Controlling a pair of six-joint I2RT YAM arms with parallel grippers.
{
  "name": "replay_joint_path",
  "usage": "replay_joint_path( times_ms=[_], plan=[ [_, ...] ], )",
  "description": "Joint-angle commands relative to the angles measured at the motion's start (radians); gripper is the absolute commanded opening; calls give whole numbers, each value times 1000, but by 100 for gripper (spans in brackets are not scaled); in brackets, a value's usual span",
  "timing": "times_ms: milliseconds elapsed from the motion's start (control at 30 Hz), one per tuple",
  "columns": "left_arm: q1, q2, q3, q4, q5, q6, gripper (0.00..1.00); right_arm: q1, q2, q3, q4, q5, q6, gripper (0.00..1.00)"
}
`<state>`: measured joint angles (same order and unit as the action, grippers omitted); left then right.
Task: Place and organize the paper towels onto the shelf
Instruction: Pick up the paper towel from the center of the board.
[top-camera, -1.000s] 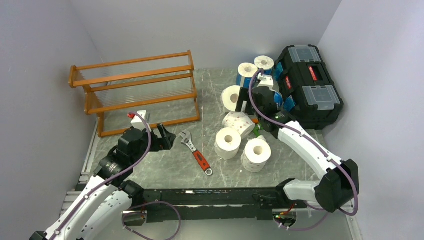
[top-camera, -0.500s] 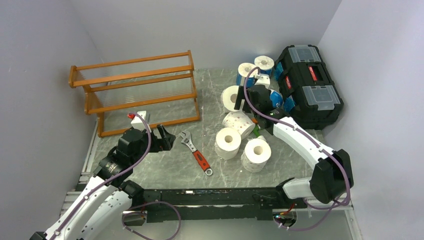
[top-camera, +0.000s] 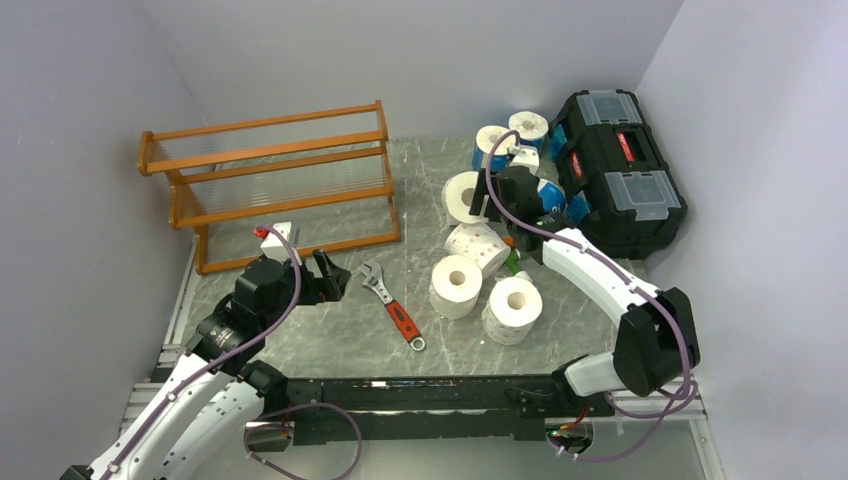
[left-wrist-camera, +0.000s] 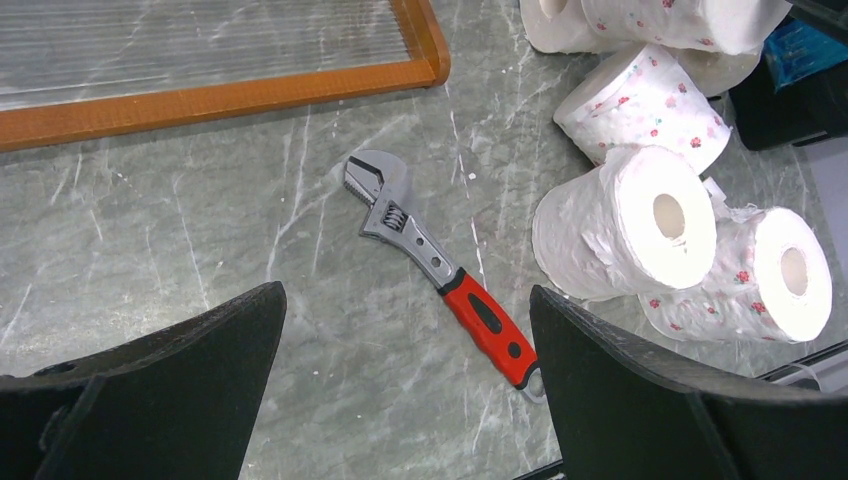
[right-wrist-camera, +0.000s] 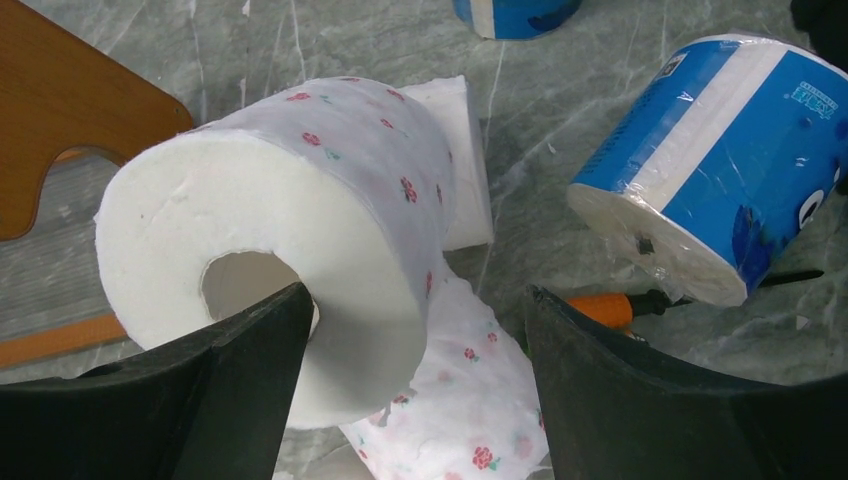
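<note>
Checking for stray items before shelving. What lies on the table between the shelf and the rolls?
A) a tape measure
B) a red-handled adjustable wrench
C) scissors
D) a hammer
B: a silver wrench with a red grip lies flat near the shelf.

No text can be read; the small white print on the blue-wrapped paper towel roll (right-wrist-camera: 700, 150) is too blurred.

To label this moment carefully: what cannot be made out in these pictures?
- Right wrist view: orange-handled tool, partly hidden by the blue-wrapped roll.
- Left wrist view: shelf, cut off by the top edge.
- Top view: right jaws, mostly hidden by their own wrist.
</note>
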<state>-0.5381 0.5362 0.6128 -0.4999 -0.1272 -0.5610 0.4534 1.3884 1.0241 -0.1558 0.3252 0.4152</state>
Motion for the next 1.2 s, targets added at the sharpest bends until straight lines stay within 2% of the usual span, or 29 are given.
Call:
replay_joint_path(
  times_ms=[0, 367, 600, 1167],
  plan=[
    [-2, -6, 27, 2, 0, -1, 99, -13, 13, 56, 51, -20, 6, 76],
    [-2, -1, 31, -5, 3, -10, 99, -14, 24, 60, 44, -51, 8, 50],
    [-2, 16, 47, -24, -20, -17, 99, -15, 7, 62, 34, -57, 5, 39],
    [-3, 25, 142, -93, -107, -29, 98, 41, -203, 116, -166, -60, -5, 36]
  ],
)
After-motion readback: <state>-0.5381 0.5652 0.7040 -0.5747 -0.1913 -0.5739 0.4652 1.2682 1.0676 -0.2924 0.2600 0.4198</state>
